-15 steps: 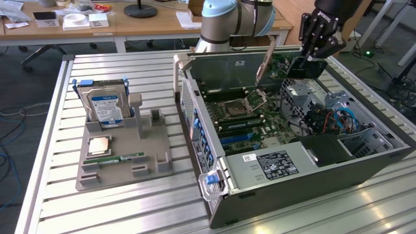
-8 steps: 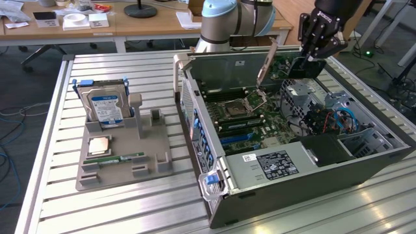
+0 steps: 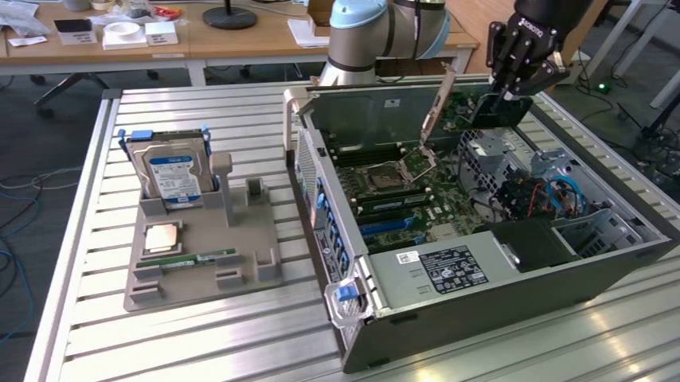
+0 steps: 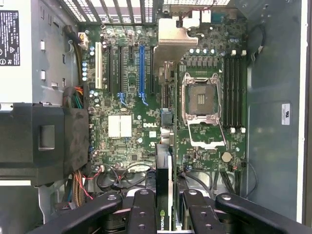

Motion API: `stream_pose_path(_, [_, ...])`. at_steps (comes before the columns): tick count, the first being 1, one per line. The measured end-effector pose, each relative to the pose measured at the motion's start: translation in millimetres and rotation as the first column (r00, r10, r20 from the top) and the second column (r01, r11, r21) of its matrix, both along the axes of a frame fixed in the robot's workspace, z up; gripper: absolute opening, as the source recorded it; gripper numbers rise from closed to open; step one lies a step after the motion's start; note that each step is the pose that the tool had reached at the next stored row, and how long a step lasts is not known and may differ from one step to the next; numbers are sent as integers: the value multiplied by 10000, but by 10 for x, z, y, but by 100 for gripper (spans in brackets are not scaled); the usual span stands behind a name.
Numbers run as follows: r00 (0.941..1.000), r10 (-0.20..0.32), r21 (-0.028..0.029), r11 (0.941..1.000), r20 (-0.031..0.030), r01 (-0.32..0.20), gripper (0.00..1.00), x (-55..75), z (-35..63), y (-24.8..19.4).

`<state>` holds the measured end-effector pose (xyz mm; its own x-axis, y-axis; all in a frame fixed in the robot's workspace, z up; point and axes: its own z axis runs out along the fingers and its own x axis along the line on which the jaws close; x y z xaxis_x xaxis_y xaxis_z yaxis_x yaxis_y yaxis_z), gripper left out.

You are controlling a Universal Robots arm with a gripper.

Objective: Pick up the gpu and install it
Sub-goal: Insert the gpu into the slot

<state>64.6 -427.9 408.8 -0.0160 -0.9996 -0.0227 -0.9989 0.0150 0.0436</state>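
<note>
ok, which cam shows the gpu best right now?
Exterior view: the gpu hangs in the gripper above the open computer case, card face and silvery bracket visible. Wrist view sees it edge-on, a thin strip between the fingers.

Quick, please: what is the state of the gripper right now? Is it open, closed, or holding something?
Gripper: closed on the graphics card, holding it upright over the open computer case.

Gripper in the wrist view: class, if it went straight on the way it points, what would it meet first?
Probably the motherboard, around the expansion slots beside the empty processor socket. The gripper holds the gpu edge-on toward it, so the card would touch first; depth is hard to judge.
</note>
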Motion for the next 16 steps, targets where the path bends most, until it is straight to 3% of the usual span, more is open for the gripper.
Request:
stream_pose_path(6, [10000, 10, 2, 10000, 4, -10, 26, -4, -7, 1])
stream_pose_path(12, [10000, 11, 0, 10000, 99, -11, 26, -45, -46, 0])
stream_pose_path(16, [9999, 12, -2, 10000, 108, -12, 26, -51, -51, 0])
